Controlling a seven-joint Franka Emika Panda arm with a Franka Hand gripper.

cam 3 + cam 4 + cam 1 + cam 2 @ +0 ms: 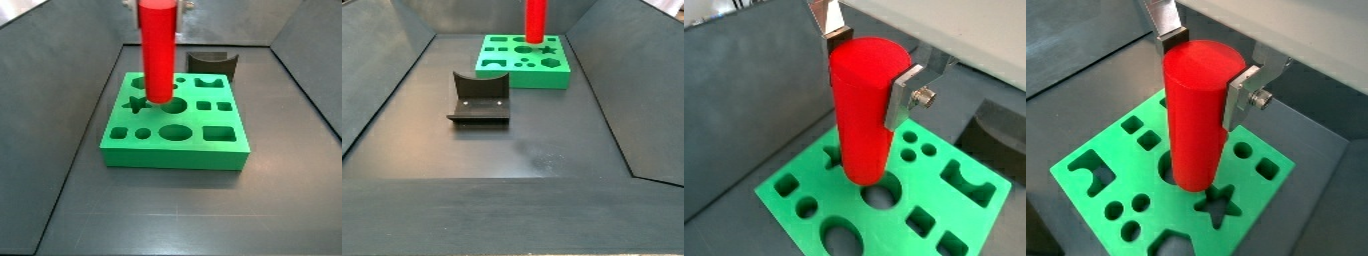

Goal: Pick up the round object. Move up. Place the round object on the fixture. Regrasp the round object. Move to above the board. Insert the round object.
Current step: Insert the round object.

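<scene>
Red and upright, the round object (865, 110) fills both wrist views, clamped near its top between the hand's (871, 68) silver fingers (906, 95), its lower end over a round hole in the green board (965, 215); whether it has entered cannot be told. Around it the board (1093, 160) shows star, square and circle cut-outs. In a side view the peg (159, 55) stands at frame top centre above the board (174, 150), the dark fixture (213, 63) behind. From the opposite side view, the fixture (478, 100) sits left of centre on the floor, the board (523, 60) beyond. No writing is legible.
</scene>
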